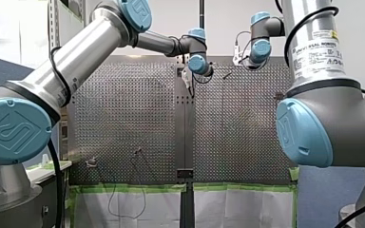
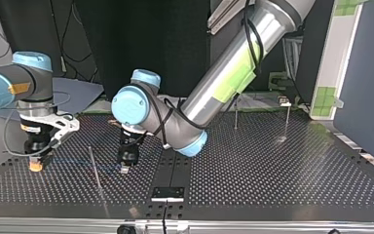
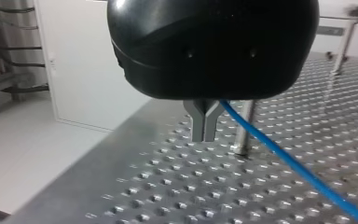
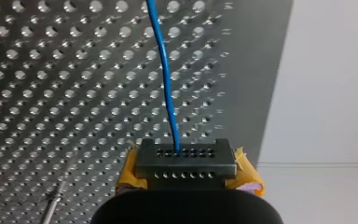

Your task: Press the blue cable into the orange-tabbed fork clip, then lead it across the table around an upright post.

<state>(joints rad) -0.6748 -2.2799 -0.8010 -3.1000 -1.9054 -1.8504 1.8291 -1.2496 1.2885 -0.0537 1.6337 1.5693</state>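
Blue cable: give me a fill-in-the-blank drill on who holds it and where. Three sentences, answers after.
1. The jaws of my left gripper are ___ on the blue cable.
2. On my right gripper, also clamped on that cable, the pads are coloured ___.
3. In the top view, my right gripper sits at the view's ___ side.
Missing words: shut; yellow; left.

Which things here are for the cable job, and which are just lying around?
For the job: blue cable; my left end effector and my right end effector, both holding it; thin post beside the cable.
Just lying about: back post; corner post; black plate.
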